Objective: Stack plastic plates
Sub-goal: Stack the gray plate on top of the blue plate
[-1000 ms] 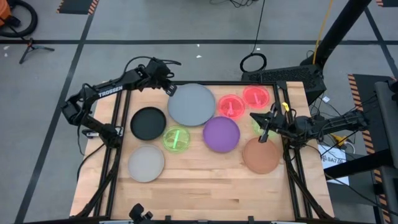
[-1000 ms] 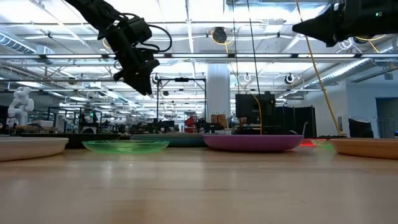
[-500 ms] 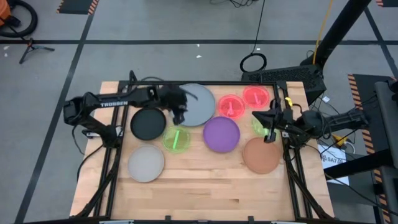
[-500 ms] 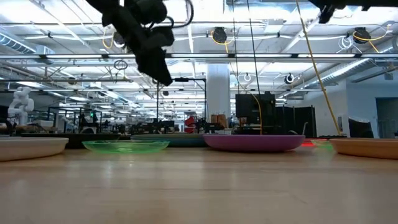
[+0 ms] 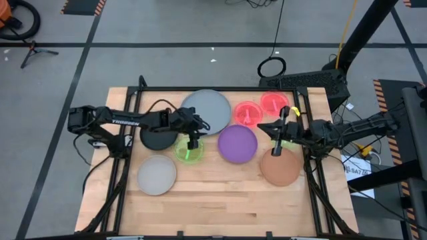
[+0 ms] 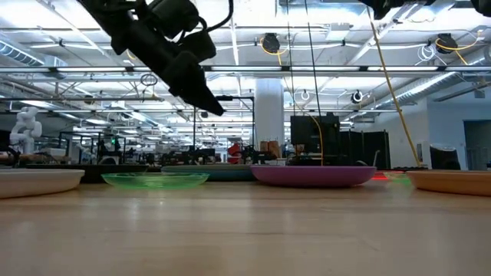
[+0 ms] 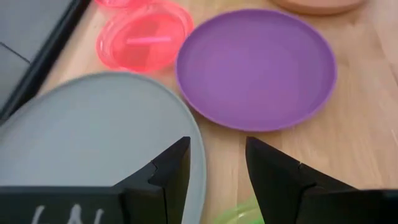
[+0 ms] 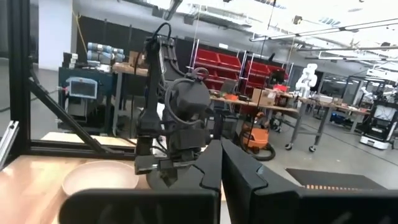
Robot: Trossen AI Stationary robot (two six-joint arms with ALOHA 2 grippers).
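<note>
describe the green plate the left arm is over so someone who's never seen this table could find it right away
Start at the large grey plate at the back of the table. Just in front of its near edge, between the black plate and the purple plate, lies the small green plate, with the left gripper above it. It is translucent bright green and smaller than all three neighbours.

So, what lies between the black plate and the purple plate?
In the high view, the green plate lies between the black plate and the purple plate, with the left gripper above it.
</note>
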